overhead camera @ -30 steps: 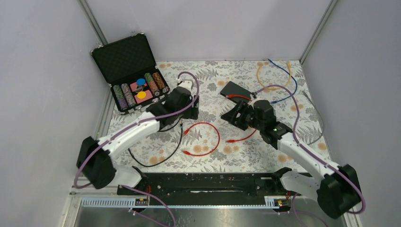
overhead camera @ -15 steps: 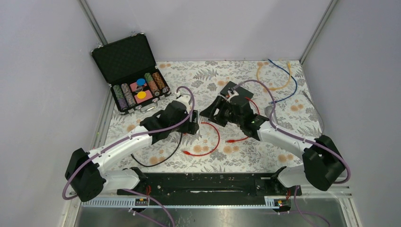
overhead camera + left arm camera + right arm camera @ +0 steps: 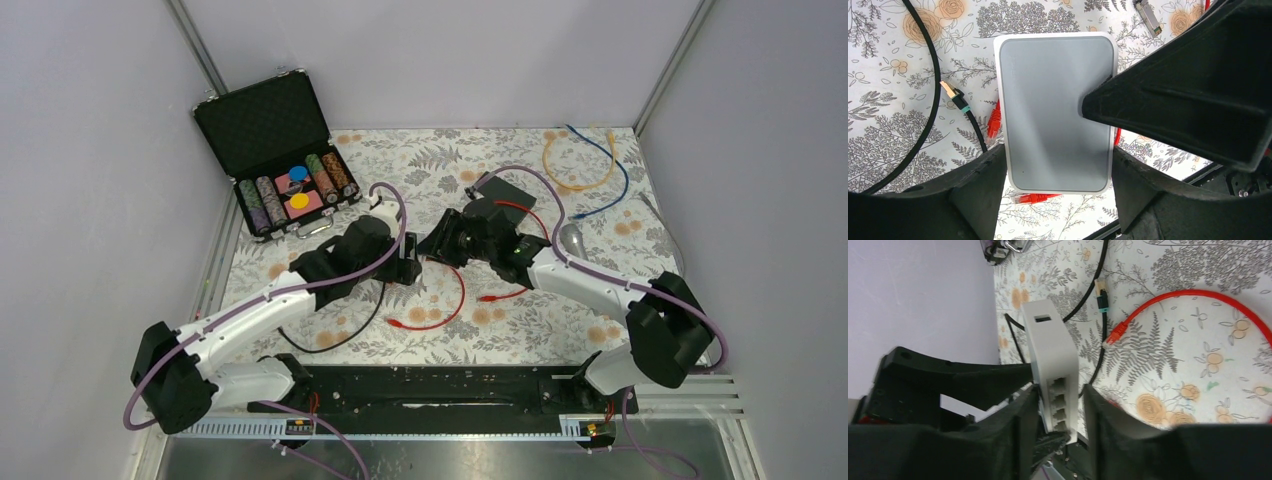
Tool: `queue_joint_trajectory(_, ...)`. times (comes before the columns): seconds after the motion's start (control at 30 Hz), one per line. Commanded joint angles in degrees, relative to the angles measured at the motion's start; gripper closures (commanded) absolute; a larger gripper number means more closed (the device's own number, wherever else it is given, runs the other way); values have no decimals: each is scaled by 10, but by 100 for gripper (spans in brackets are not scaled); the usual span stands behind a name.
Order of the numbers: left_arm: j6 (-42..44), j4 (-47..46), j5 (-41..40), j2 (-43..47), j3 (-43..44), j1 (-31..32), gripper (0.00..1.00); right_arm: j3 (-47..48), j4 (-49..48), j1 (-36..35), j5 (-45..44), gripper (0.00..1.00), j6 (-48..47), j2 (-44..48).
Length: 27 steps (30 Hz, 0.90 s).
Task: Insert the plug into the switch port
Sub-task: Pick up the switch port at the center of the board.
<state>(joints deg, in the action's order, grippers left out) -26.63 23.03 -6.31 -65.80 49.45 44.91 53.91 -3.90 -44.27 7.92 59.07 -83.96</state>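
Left hand (image 3: pixel 1055 165) clamps the white switch (image 3: pixel 1053 95) by its sides; right hand (image 3: pixel 1060 395) straddles its port end, grip not discernible.

Your left wrist view hides the ports of the switch (image 3: pixel 1048 125). In the right wrist view, its lower end vanishes inside the right gripper (image 3: pixel 1060 394), and the red cable (image 3: pixel 1193 294) runs off-frame.

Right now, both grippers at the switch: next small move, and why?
Probably close the right gripper on the switch: its fingers straddle the port end with a gap on one side, while the left gripper holds the body. The red plug lies unheld on the mat.
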Motion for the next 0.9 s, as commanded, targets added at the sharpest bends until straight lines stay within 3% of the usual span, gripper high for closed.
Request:
queue_joint_trajectory(0.0,-13,-26,1,19,-1,2,46,-15,-79,-4,3,68,8,3)
queue_joint_trajectory(0.07,-15,-25,8,23,0,1,38,-32,-131,-1,22,84,-10,7)
queue_joint_trajectory(0.13,-7,-11,40,29,10,-7,23,-47,-177,10,52,95,-33,14)
queue_joint_trajectory(0.23,-7,6,175,44,21,-64,2,-83,-283,52,129,100,-41,30)
queue_joint_trajectory(0.27,-11,7,217,54,19,-89,1,-94,-317,67,162,100,-33,32)
queue_joint_trajectory(0.4,-36,-33,383,99,-1,-163,4,-115,-466,107,289,100,16,15)
queue_joint_trajectory(0.57,-105,-119,482,102,-15,-176,16,-123,-544,110,315,99,49,3)
queue_joint_trajectory(0.77,-156,-191,480,101,-50,-179,25,-145,-641,109,290,99,118,-16)
queue_joint_trajectory(0.87,-242,-306,460,122,-108,-183,19,-163,-687,109,257,100,153,-28)
